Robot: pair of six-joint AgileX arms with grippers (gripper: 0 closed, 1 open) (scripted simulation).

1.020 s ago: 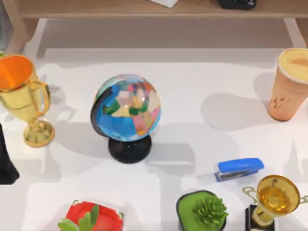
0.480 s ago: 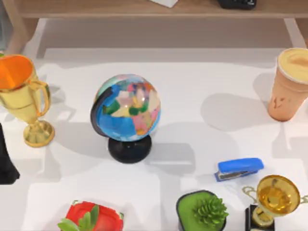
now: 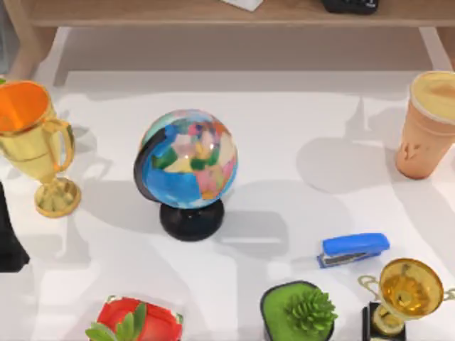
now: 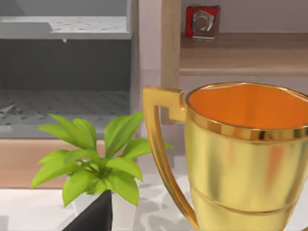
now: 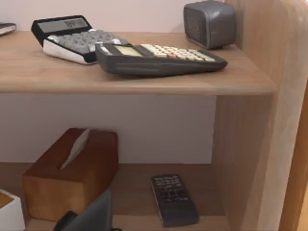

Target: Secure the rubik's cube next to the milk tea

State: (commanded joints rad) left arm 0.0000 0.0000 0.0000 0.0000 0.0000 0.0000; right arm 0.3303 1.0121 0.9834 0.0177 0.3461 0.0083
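Left jaws: can't tell if spread or pressed together. The black left arm [image 3: 8, 238] sits at the desk's 9 o'clock edge. Its wrist cam faces a shiny gold trophy cup w/ orange inside [image 4: 240, 159], and a leafy green plant [image 4: 96, 163] is just beside it.

Right jaws: can't tell either. The right wrist cam faces a wooden shelf unit [image 5: 144, 77]. A black calculator [image 5: 159, 57] lies on the upper board. A brown tissue box [image 5: 72, 178] and a dark remote [image 5: 173, 199] are below.

The tall orange-tan milk tea cup w/ creamy top [image 3: 430, 128] stands upright at 2 o'clock on the white desk [image 3: 298, 121], by the right edge.

The multicolour globe on a black base [image 3: 188, 160] is near centre. The blue stapler [image 3: 353, 249] is at 4 o'clock. The green-potted succulent [image 3: 298, 312] is at 5 o'clock, near a smaller gold trophy [image 3: 405, 295].
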